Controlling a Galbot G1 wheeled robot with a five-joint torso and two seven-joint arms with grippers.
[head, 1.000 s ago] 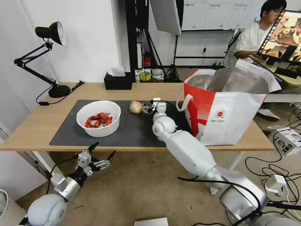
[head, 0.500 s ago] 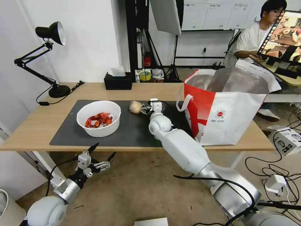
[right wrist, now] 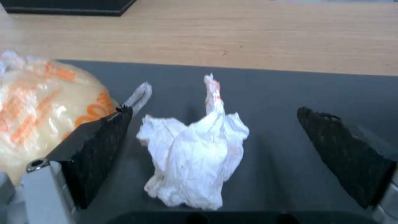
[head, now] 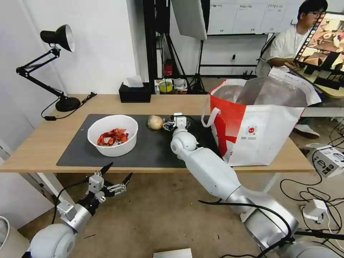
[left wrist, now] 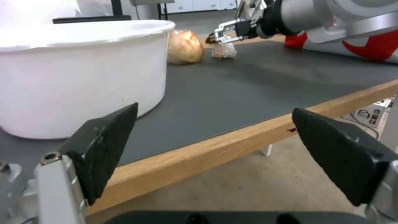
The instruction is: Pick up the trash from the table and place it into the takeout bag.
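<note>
The right arm reaches forward and leftward from the robot's lower right, its white forearm sloping up to a rounded wrist joint, with the right gripper (head: 168, 125) at the far end, low and pointing forward. Its two black-padded fingers (right wrist: 97, 149) are spread wide apart and hold nothing. The left arm hangs low at the near left, elbow bent, its forearm angled up and to the right, and the left gripper (head: 116, 172) at its tip has its dark fingers (left wrist: 104, 146) splayed wide as well, empty.
</note>
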